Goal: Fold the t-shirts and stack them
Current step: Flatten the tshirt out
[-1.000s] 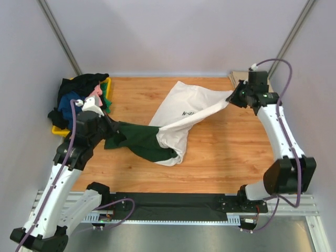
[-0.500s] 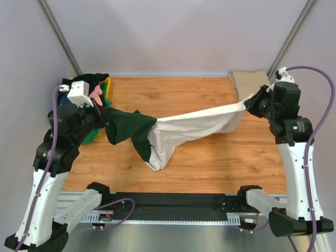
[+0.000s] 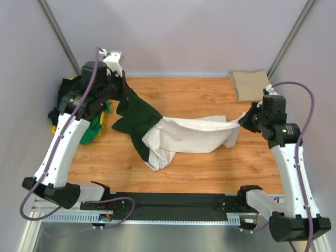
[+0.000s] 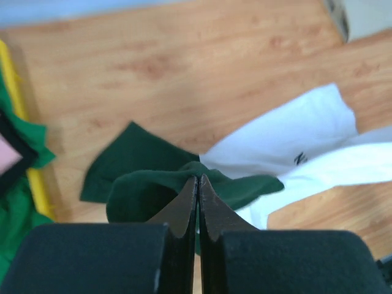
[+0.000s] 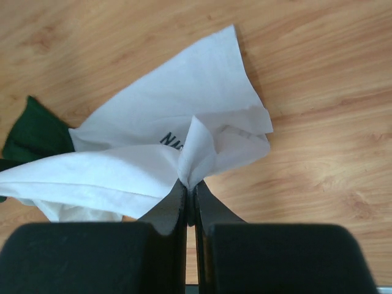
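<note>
Wood table [image 3: 210,100]: cream and green tee [image 3: 194,134] strung btwn L fingers [image 4: 191,202], R fingers [image 5: 180,205], both clamped on it.

Only one piece of writing shows: a black print [image 5: 171,140] on the cream and green t-shirt [image 5: 184,104]. In the right wrist view it begins with "NA", and a fold hides the rest. In the left wrist view it is too small to read.

On the wooden worktop [image 3: 199,97], a cream and green tee [image 3: 194,136] is partly draped at the middle, a tan tee [image 3: 250,84] is laid folded far right, and a yellow tray [image 4: 38,184] is set left.
</note>
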`<state>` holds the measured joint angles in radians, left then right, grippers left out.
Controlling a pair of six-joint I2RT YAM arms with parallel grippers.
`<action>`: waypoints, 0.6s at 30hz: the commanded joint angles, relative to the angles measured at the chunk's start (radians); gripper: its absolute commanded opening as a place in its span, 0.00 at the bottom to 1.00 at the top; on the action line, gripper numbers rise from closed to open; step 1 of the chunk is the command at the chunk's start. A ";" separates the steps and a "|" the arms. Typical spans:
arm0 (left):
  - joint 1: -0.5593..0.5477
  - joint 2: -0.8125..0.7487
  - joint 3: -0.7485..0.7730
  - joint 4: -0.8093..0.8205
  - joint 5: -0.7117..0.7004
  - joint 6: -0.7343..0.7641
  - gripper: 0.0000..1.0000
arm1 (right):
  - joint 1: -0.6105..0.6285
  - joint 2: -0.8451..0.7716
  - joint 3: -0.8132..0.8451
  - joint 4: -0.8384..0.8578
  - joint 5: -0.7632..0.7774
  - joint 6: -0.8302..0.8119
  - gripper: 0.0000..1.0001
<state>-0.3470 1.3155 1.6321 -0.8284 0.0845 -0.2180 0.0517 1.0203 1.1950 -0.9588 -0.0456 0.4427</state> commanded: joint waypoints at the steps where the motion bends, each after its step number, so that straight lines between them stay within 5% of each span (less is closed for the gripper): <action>1: -0.003 -0.124 0.246 0.035 -0.075 0.078 0.00 | -0.003 -0.117 0.153 0.017 0.013 -0.032 0.00; 6: -0.003 -0.205 0.481 0.038 -0.083 0.095 0.00 | -0.001 -0.242 0.377 0.015 -0.005 -0.056 0.00; 13: -0.003 -0.419 0.443 0.250 0.069 0.088 0.00 | -0.003 -0.426 0.521 0.063 -0.008 -0.068 0.00; 18: -0.003 -0.392 0.560 0.241 0.122 0.118 0.00 | -0.004 -0.486 0.577 0.066 0.003 -0.079 0.00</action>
<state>-0.3485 0.8467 2.1601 -0.6315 0.1753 -0.1486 0.0517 0.5209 1.7672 -0.8906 -0.0753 0.3977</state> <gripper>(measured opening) 0.007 0.019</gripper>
